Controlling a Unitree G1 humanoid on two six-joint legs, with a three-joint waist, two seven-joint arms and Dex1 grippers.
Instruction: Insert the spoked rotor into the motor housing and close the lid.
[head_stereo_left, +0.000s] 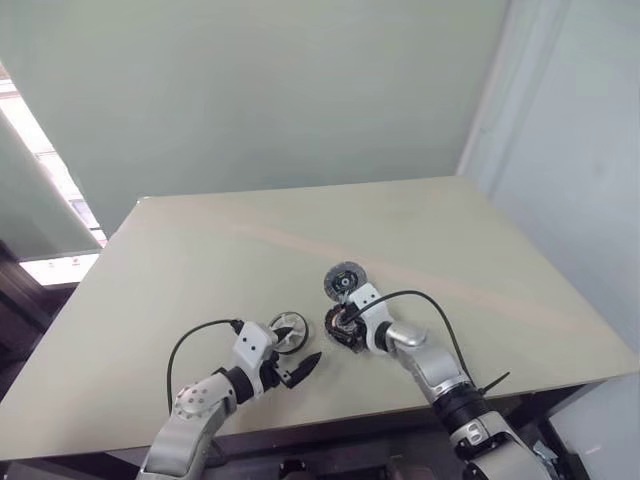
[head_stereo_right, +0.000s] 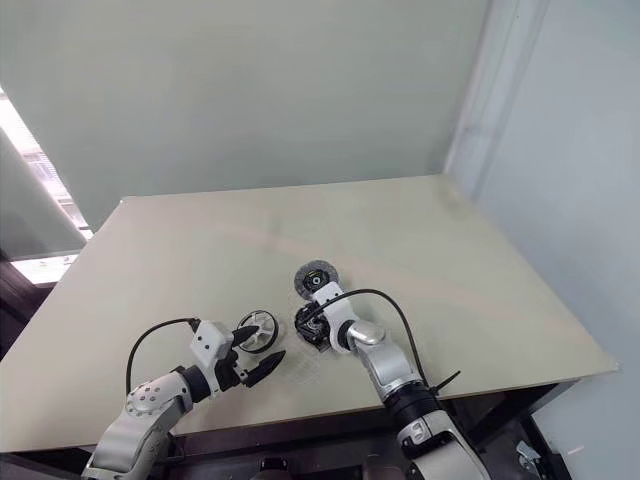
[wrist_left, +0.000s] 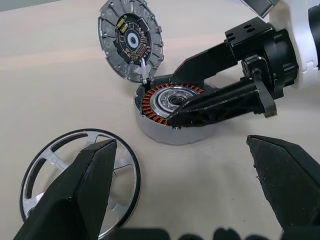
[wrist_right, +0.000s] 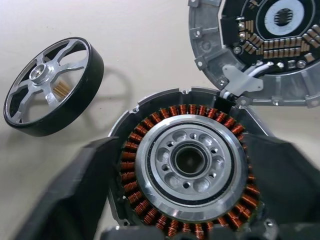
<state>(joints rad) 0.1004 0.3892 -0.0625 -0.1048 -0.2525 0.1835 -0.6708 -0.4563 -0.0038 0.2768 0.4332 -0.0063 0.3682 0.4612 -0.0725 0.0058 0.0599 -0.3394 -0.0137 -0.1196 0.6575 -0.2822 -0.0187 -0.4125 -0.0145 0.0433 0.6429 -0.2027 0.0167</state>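
The motor housing (wrist_right: 187, 165) lies on the table (head_stereo_left: 200, 260), near its front edge, with the copper windings uncovered. The lid (wrist_left: 131, 39) is swung open and stands tilted just behind the housing, joined to it at the rim. The right tool (wrist_left: 175, 95) has its fingers apart, one on each side of the housing; whether they touch it I cannot tell. The spoked rotor (wrist_right: 50, 87) lies on the table just left of the housing. The left tool (head_stereo_left: 298, 352) is spread wide and empty, right beside the rotor.
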